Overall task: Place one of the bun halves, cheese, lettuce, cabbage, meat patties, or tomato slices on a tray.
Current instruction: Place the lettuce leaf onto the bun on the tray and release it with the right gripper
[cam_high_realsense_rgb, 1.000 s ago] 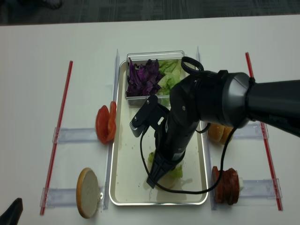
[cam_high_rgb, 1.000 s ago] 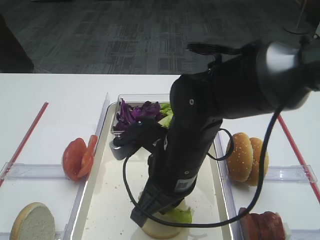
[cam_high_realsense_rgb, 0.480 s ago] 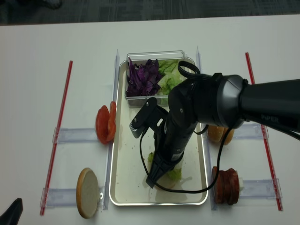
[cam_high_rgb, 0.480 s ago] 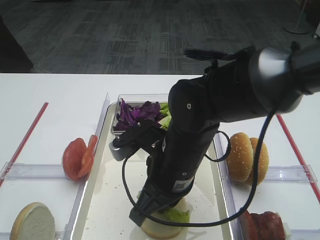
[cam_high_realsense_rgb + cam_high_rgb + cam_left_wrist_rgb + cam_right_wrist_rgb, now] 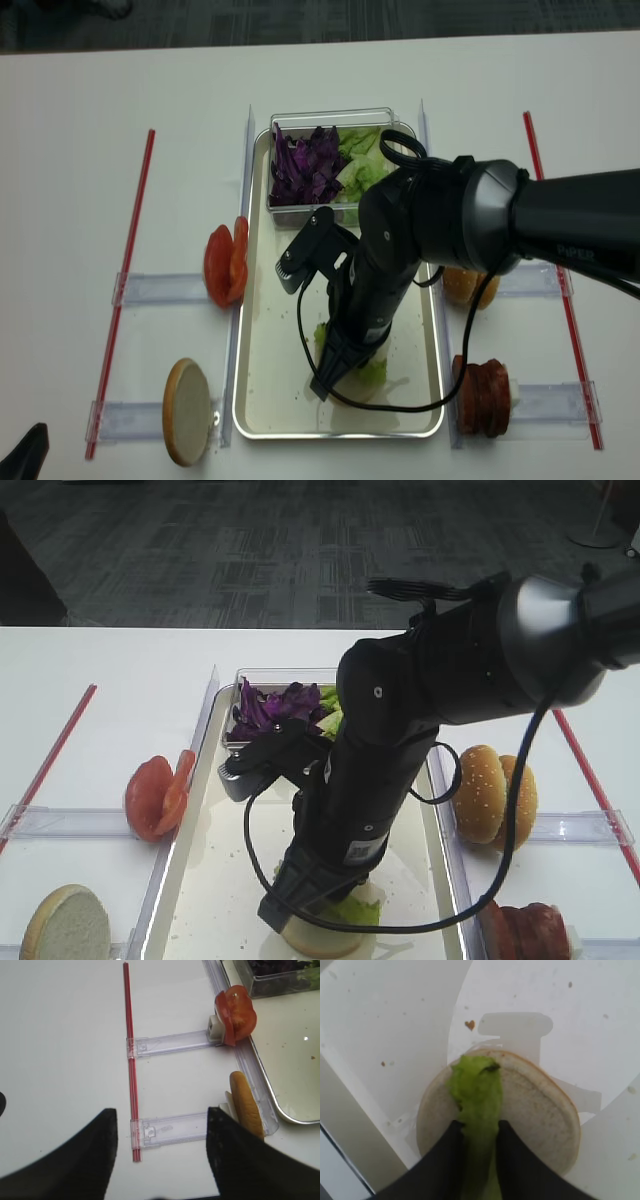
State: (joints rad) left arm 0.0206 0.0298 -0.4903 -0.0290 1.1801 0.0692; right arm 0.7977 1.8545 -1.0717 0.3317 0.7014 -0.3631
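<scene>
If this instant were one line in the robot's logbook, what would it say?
right gripper: around lettuce | lettuce: lying on bun half | bun half: on tray

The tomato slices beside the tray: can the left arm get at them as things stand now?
Probably yes. The tomato slices stand outside the tray, ahead of the open left gripper, with a bun half standing nearer the gripper; the right gripper works over the tray.

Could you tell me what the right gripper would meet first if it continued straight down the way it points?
Most likely the lettuce between its fingers, then the flat bun half lying directly beneath on the tray.
</scene>
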